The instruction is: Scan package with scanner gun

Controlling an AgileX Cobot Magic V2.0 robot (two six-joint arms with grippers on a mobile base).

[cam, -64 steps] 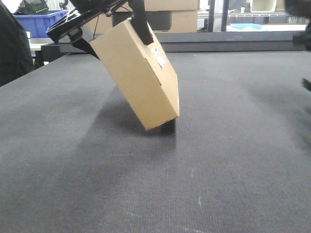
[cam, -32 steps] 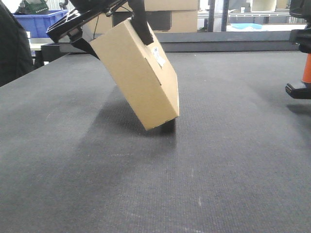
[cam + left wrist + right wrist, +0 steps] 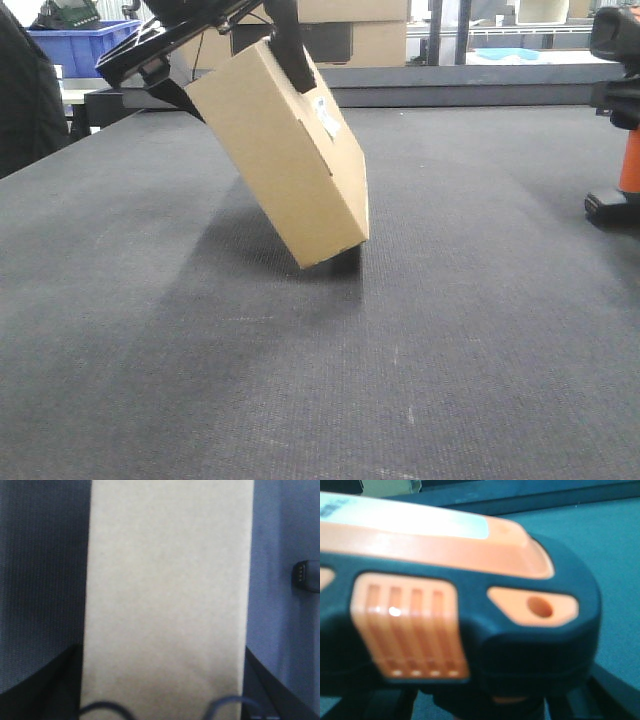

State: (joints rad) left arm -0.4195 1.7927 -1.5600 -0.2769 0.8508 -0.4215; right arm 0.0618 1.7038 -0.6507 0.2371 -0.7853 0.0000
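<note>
The left pincer (image 3: 232,62) is clamped on the upper end of the package (image 3: 290,160), one dark finger on each side of the cardboard. In the left wrist view the same two fingers (image 3: 42,685) frame the bottom corners of the box face. From that grip the package runs away along its long axis, sloping down and toward the right pincer's side. Its far lower corner is on the desk (image 3: 200,380) or just above it; the shadow hides which. The white label (image 3: 325,115) sits on the narrow face near the gripped end, turned up and outward toward the other arm. The scanner gun (image 3: 628,150) is well apart from the package on that same side, upright at the edge of the front view, its black base low and its orange shaft above. The right pincer (image 3: 622,95) shows there only as a dark mass about the gun's neck. In the right wrist view the gun (image 3: 470,605) fills the picture, so I judge that pincer still at it, but opening. The right arm is therefore the one to act. The label lies across and a little higher from its pincer, but the gun is set down on the table and being let go, not swung toward the box.
</note>
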